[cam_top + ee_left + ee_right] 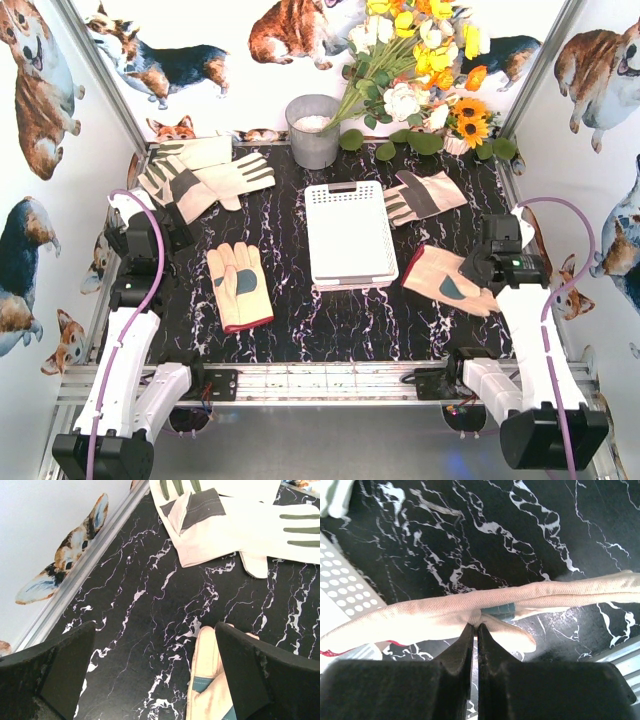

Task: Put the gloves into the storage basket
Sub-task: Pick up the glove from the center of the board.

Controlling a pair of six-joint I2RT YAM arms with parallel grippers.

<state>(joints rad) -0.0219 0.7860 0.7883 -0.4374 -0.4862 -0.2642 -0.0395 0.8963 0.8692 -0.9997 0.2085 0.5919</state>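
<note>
The tan glove (445,280) lies just right of the storage basket (350,240). Its long axis runs left to right, with the red-edged cuff toward the basket. The right gripper (475,627) is pinched closed on a fold of this glove, so the carry goes left. The basket holds nothing. The left gripper (152,645) stands wide and holds nothing, beside the near-left glove (240,285). Other gloves lie at the far left (200,175) and far right (425,195).

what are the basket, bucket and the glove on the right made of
Basket: white plastic, seemingly; matte, punched with holes. Bucket: grey with a dull sheen, probably galvanised metal. Glove: soft tan leather or fabric, creasing where the right pincer pinches it.
</note>
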